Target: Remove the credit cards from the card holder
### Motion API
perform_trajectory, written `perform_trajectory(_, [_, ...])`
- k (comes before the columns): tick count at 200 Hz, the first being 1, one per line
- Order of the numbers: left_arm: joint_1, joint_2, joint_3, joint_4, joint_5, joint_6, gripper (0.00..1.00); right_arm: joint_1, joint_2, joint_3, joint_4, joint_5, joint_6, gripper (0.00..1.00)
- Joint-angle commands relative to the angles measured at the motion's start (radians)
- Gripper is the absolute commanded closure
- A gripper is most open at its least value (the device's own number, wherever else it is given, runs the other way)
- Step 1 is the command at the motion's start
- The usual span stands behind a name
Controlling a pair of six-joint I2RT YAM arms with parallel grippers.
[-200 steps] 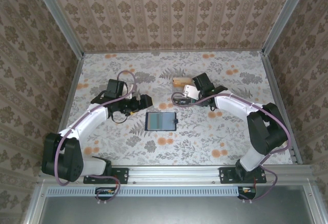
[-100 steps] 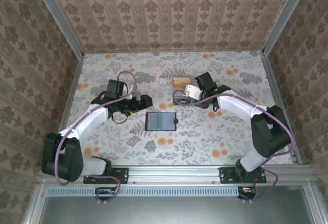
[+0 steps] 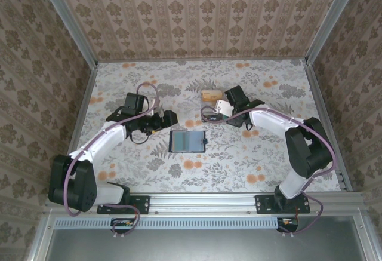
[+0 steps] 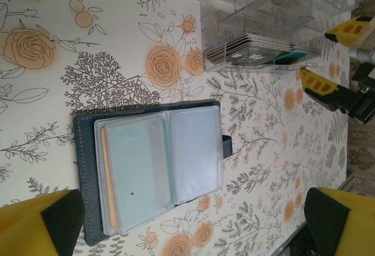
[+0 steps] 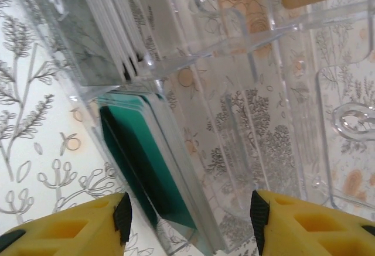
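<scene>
**Top external view.** I find the card holder [image 3: 187, 141] lying open and flat on the flowered table [image 3: 149, 171], near the middle, between the two arms. The left gripper [image 3: 169, 117] sits just to its far left, low over the table. The right gripper [image 3: 235, 113] is to its far right, at the near end of a clear plastic box [image 3: 212, 98]. The holder is apart from both grippers and from the box.

**Left wrist view.** The left gripper [image 4: 187, 224] has its yellow fingertips [image 4: 38, 224] spread wide, one in each bottom corner, with nothing between them. The card holder [image 4: 153, 168] lies under them with its inner faces up. A pale green card with an orange edge beside it shows through one clear pocket. Beyond it stands the clear plastic box [image 4: 275, 10] with a stack of cards [image 4: 249, 46] lying in it. The right gripper [image 4: 334, 57] is at the box's end, jaws apart.

**Right wrist view.** The right gripper [image 5: 187, 221] has its fingers [image 5: 310, 224] apart and pinches nothing that I can see. Ahead of it is the clear plastic box [image 5: 258, 115]. A teal card [image 5: 146, 162] rests in one compartment, and the stack of cards [image 5: 99, 33] is in the next.
</scene>
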Motion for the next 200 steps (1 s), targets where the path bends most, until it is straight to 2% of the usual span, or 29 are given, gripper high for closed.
perform_trajectory(1, [0.006, -0.019, -0.006, -0.005, 0.012, 0.012, 0.0, 0.0, 0.021, 0.043, 0.051, 0.08, 0.006, 0.43])
perform_trajectory(62, [0.007, -0.022, -0.009, -0.004, 0.012, 0.01, 0.0, 0.0, 0.011, 0.057, 0.04, 0.068, 0.026, 0.42])
perform_trajectory(95, [0.006, -0.02, -0.01, 0.001, 0.013, 0.008, 0.0, 0.0, -0.037, 0.063, 0.013, 0.064, 0.107, 0.41])
perform_trajectory(117, [0.006, -0.015, -0.014, 0.007, 0.01, 0.006, 0.0, 0.002, -0.089, 0.086, -0.038, 0.04, 0.236, 0.41])
perform_trajectory(144, [0.004, -0.021, -0.026, 0.008, -0.038, -0.002, 0.0, 0.009, -0.166, 0.095, -0.091, -0.073, 0.422, 0.46])
perform_trajectory(181, [-0.006, 0.0, -0.045, 0.009, -0.05, -0.013, 0.0, 0.038, -0.221, 0.093, -0.124, -0.24, 0.742, 0.63])
perform_trajectory(192, [-0.012, 0.007, -0.061, 0.024, -0.046, -0.031, 0.07, 0.058, -0.235, 0.078, -0.109, -0.295, 0.806, 0.68])
perform_trajectory(200, [-0.017, 0.01, -0.073, 0.036, -0.045, -0.049, 0.17, 0.077, -0.246, 0.056, -0.083, -0.328, 0.854, 0.68])
